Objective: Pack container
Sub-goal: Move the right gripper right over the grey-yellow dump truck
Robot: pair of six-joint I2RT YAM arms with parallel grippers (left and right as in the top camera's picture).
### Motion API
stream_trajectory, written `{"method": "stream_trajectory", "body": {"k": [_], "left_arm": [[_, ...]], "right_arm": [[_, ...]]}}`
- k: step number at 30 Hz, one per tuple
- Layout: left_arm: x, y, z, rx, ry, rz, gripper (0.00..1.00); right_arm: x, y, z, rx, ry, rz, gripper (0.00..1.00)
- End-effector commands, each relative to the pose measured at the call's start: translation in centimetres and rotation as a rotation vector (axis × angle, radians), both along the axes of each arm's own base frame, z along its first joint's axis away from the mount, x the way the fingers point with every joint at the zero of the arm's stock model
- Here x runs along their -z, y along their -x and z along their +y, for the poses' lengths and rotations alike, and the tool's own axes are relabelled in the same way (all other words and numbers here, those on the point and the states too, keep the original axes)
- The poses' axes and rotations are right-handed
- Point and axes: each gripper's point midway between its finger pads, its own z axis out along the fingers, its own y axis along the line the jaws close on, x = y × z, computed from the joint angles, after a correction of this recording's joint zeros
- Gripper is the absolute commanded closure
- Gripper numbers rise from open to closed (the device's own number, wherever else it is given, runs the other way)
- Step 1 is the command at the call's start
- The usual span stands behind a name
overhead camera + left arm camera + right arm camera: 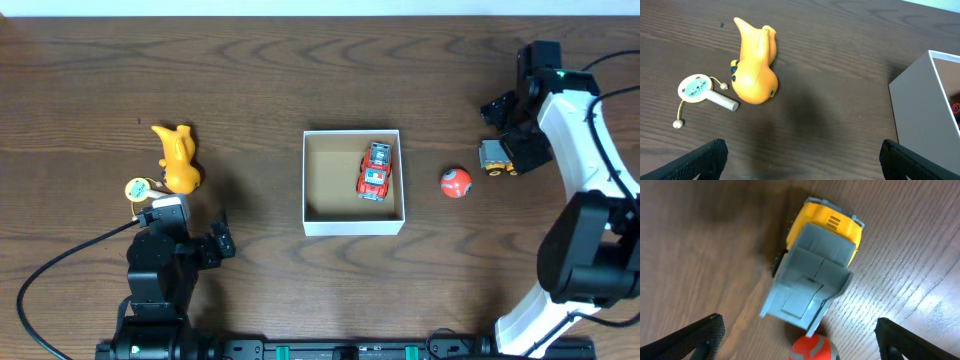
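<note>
Currently the right claw [800, 330] hangs over a yellow-and-grey dump truck [812, 270], fingers spread wide, nothing clamped. The dump truck's long axis runs diagonally across the wrist view, oblique to the line between the fingers; a wrist turn looks needed before closing across its narrow sides. The box [354, 224] sits mid-table, well apart from this claw toward the centre, with a red ball [455, 183] between them and a red car [375, 170] inside. The left claw [800, 155] is also spread and empty, near an orange duck [755, 65]. The right arm is nearer the dump truck.
</note>
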Motion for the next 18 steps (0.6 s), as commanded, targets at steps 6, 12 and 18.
{"method": "stream_trajectory", "body": {"k": [6, 12, 18], "left_arm": [[-1.1, -0.2, 0.1, -0.010, 0.007, -0.022, 0.02], [-1.1, -0.2, 0.1, -0.011, 0.007, -0.023, 0.02], [-1.0, -0.2, 0.1, -0.011, 0.007, -0.022, 0.02]], "right_arm": [[1.2, 0.1, -1.4, 0.119, 0.048, 0.015, 0.01], [2.0, 0.5, -1.5, 0.222, 0.040, 0.035, 0.01], [3.3, 0.6, -1.3, 0.259, 0.030, 0.059, 0.01]]}}
